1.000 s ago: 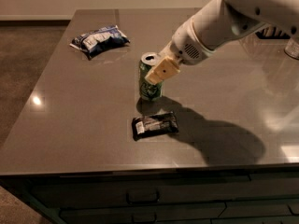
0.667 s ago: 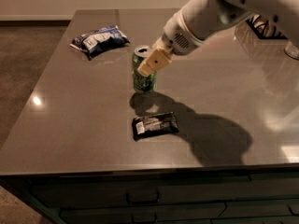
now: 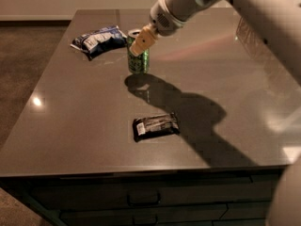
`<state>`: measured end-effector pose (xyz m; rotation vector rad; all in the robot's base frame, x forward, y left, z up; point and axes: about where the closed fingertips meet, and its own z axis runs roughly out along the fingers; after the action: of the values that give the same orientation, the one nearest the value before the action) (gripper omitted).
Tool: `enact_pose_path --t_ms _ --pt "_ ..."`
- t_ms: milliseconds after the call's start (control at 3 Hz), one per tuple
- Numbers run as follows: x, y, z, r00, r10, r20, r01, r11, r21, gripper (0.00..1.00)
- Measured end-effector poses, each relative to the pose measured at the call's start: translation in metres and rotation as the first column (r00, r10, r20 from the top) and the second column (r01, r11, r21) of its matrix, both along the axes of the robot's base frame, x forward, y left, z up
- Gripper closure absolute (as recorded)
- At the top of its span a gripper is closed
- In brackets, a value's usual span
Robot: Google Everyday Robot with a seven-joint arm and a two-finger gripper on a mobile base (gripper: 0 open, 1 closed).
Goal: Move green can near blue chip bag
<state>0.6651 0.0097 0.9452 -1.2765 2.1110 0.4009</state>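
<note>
Plainly, the single camera view looked down on the table (image 3: 80,121) from its near edge, with the arm (image 3: 188,4) reaching in from two o'clock. The gripper (image 3: 139,44) sat toward the far left of the top, its tan fingers (image 3: 142,39) closed on the upper part of the green can (image 3: 139,63), one finger lying across the can's side just under the silver top. The can stood upright in that hold, its long axis running twelve to six in the picture. A dark shadow pooled on the table just at its six o'clock, so it was probably hanging slightly clear of the surface, though that could not be settled.

From the gripper, the blue chip bag (image 3: 98,40) lay at about ten o'clock, very near. The bag's long axis ran roughly from eight to two o'clock, and its right end pointed at the can, just beside it. Whether a gap remained between them could not be told.

The coming move seemed to turn on further travel toward ten o'clock rather than just a short descent. The black packet (image 3: 156,126) lay well apart at six o'clock, out of the way.
</note>
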Motion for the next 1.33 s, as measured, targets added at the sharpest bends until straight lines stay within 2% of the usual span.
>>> enact_pose_path --t_ms 667,1333 --pt "0.064 0.035 0.007 0.9976 -0.066 0.018 0.066 0.997 0.045 1.0" --pt "0.105 0.062 -0.006 0.992 -0.123 0.026 0.122 0.991 0.046 1.0"
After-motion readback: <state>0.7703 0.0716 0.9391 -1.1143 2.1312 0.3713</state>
